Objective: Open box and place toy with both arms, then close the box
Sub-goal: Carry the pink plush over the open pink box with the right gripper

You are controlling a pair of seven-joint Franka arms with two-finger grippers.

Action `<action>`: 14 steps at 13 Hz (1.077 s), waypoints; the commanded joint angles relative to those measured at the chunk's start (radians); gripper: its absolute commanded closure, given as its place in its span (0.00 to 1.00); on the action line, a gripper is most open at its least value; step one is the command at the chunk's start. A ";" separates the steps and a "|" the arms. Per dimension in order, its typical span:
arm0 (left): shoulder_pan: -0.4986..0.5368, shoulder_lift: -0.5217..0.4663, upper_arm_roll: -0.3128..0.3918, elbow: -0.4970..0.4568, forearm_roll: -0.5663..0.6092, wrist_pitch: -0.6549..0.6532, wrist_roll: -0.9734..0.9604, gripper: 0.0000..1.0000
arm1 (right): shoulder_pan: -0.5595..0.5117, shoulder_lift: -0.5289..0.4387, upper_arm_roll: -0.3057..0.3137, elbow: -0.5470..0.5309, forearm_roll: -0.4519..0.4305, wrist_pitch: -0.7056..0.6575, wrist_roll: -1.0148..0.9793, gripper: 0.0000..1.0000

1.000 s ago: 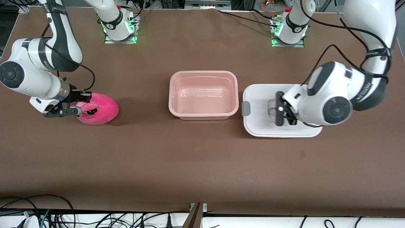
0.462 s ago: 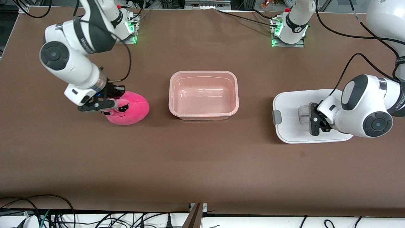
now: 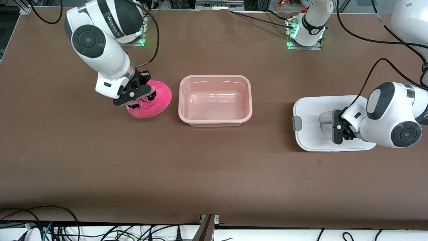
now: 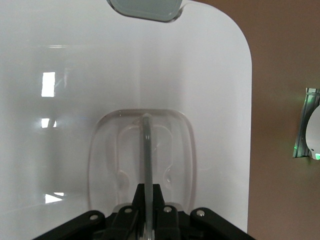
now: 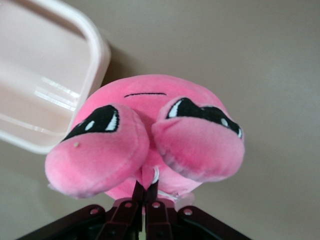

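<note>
The open box (image 3: 215, 77), a pinkish translucent tub, stands mid-table with nothing in it. My right gripper (image 3: 137, 96) is shut on the hot-pink toy (image 3: 150, 102), pinching a fold of plush from above, just beside the box on the right arm's side. In the right wrist view the toy (image 5: 150, 130) faces the right gripper (image 5: 146, 189), with the box rim (image 5: 98, 50) close by. My left gripper (image 3: 335, 126) is shut on the clear handle (image 3: 326, 120) of the white lid (image 3: 314, 137), toward the left arm's end. In the left wrist view the left gripper (image 4: 146, 192) clamps the handle's thin bar (image 4: 146, 150).
A grey side clip (image 3: 296, 123) shows on the lid's edge nearest the box, and again as the clip (image 4: 145, 9) in the left wrist view. Both arm bases (image 3: 306, 33) with green lights stand along the table's back edge. Cables (image 3: 40, 224) hang below the front edge.
My right gripper has carried the toy from the right arm's end up beside the box. My left gripper has drawn the lid away from the box toward the left arm's end.
</note>
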State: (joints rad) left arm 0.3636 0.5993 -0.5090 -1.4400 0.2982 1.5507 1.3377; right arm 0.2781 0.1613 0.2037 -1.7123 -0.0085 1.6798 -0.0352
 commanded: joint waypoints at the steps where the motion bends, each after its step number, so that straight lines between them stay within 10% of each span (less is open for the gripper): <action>1: 0.011 -0.001 -0.013 0.000 0.022 0.002 0.026 1.00 | 0.007 -0.003 0.069 0.025 -0.062 -0.057 -0.074 1.00; 14: 0.018 0.007 -0.013 0.001 0.019 0.002 0.026 1.00 | 0.308 0.190 0.100 0.126 -0.289 -0.043 0.076 1.00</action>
State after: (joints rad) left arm 0.3708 0.6078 -0.5096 -1.4408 0.2982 1.5509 1.3394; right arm 0.5310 0.2684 0.3060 -1.6595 -0.2586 1.6417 -0.0357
